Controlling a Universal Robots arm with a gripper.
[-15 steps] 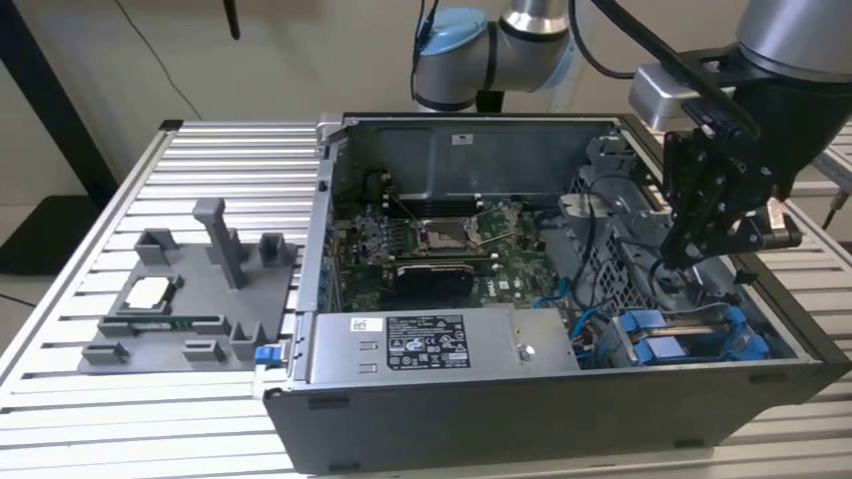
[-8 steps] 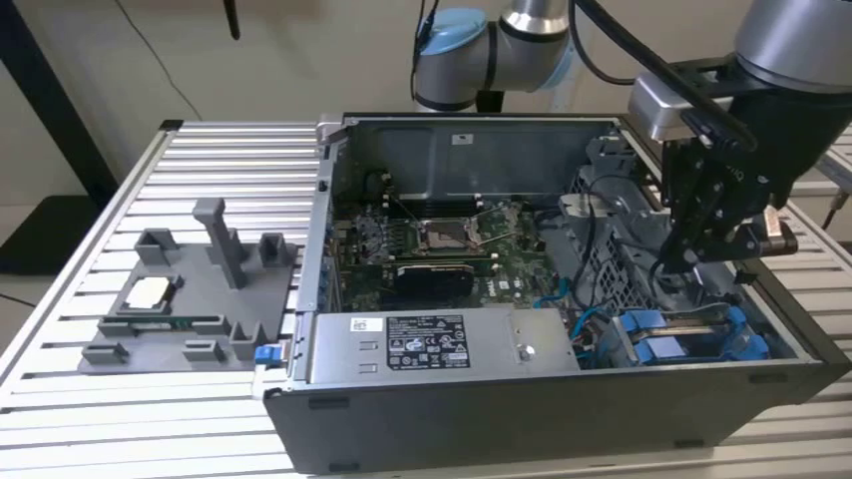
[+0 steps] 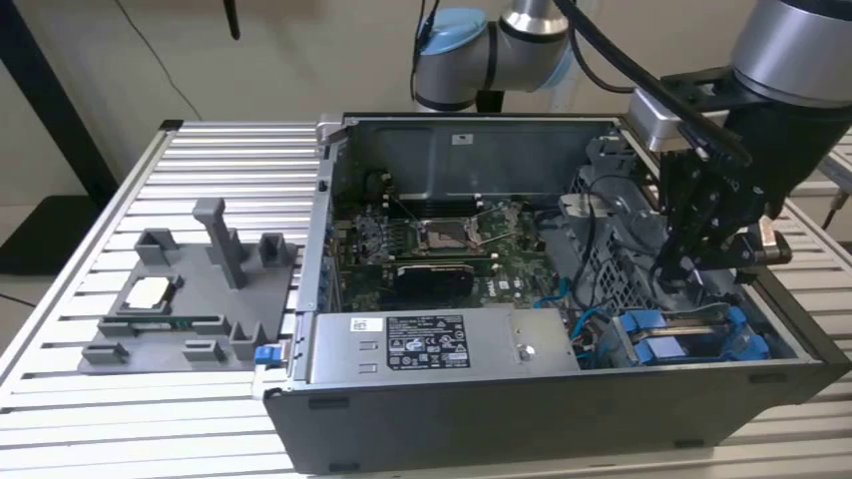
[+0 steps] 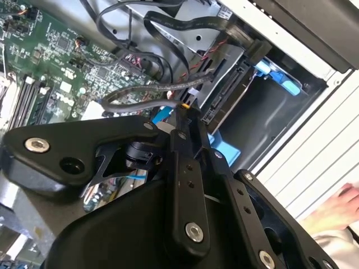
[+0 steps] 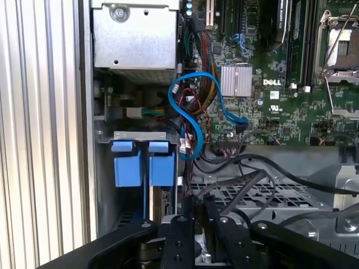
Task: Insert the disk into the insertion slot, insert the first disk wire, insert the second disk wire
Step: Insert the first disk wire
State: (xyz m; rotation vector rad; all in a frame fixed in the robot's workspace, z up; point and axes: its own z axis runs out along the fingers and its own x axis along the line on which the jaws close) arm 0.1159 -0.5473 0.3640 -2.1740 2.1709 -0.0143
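Inside the open computer case [image 3: 533, 419] on the slatted tabletop [image 3: 200, 150], the end effector [image 4: 184, 116] hung low at the drive corner, its fingers pressed together on the plug end of a black disk wire [image 4: 162, 89]. The disk [image 4: 227, 95] appeared seated in the insertion slot [image 3: 665, 334], between the blue clips, with its connector edge facing the plug and just beside it. So the first step looked done and a wire insertion was in hand (whether first or second wire, I could not tell). Seating it would call for the plug held square to the connector and pushed straight, clear of the loose cables nearby.
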